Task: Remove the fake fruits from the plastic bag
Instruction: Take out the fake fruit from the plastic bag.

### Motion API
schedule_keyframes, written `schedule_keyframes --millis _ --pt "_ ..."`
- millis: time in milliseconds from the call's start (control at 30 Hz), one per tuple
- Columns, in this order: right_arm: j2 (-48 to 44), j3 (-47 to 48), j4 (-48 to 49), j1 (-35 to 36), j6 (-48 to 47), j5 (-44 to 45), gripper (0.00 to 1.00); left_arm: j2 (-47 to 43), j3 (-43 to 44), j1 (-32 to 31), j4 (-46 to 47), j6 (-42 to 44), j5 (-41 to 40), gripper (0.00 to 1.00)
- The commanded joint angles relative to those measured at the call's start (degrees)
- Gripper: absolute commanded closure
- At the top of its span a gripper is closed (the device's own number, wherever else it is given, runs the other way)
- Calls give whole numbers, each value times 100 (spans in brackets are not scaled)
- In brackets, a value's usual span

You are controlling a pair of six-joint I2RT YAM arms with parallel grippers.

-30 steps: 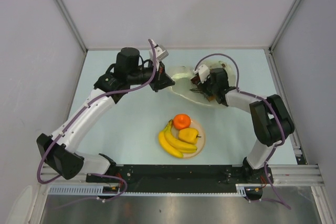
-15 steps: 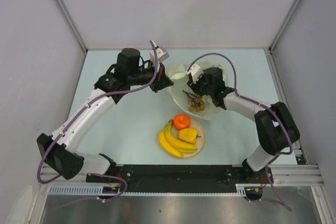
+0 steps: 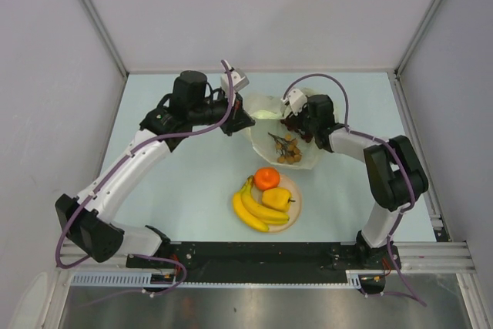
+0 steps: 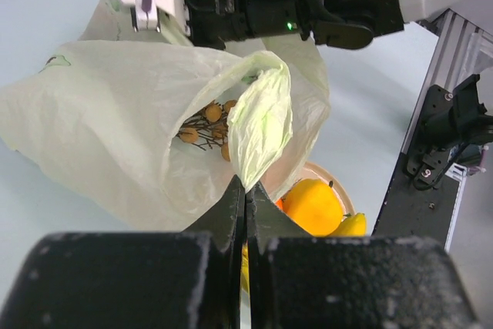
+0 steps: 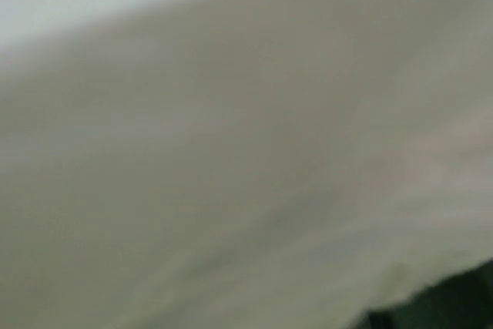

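The pale yellow-green plastic bag [image 3: 304, 158] stands open at the table's back middle. My left gripper [image 3: 248, 120] is shut on a fold of its rim [image 4: 262, 125], holding that side up. Inside lies a twiggy bunch of small brown-orange balls [image 3: 286, 149], also in the left wrist view [image 4: 202, 125]. My right gripper [image 3: 294, 121] is at the bag's far rim; I cannot see its fingers, because bag film [image 5: 231, 152] fills the right wrist view. The banana bunch [image 3: 256, 209], orange [image 3: 266, 178] and yellow pepper piece [image 3: 277, 198] lie on the cream plate [image 3: 295, 213]. No mango shows.
The plate sits in front of the bag, toward the arm bases. Grey walls enclose the table on the left, back and right. The black base rail [image 3: 262, 256] runs along the near edge.
The bag is still standing open, with the bunch inside still showing. My right gripper lifted and shifted slightly back. My left gripper barely moved.
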Motion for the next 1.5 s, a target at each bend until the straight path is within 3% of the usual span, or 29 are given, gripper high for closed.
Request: schedule_keyframes --millis 0,333,433,567,667,1000,1167,1300,1467 --pt "186 532 483 -391 -363 241 47 107 194 -108 59 165 25 100" --pt "713 1218 -598 -936 -933 -1157 36 450 528 -293 -73 147 51 100" --pt "916 1385 -747 -989 -1022 -1270 28 477 564 -293 -108 173 16 100" --pt "1100 1631 -1064 -1059 -1110 -1544 8 503 555 -284 -143 217 -37 100" --pt "1267 1702 -968 -1051 -1206 -1351 2 495 537 -293 -117 209 -63 100" --pt "1943 1807 -450 -1042 -1935 -911 1 565 493 -293 -178 244 -151 100" --pt "1962 1860 139 -1042 -1814 -770 19 644 529 -293 -222 261 -221 100" --pt "1611 1895 0 -1051 -1357 -954 33 661 520 -293 -187 288 -300 100" --pt "768 1895 -841 -1147 -57 -1726 36 679 502 -284 -3 16 -415 100"
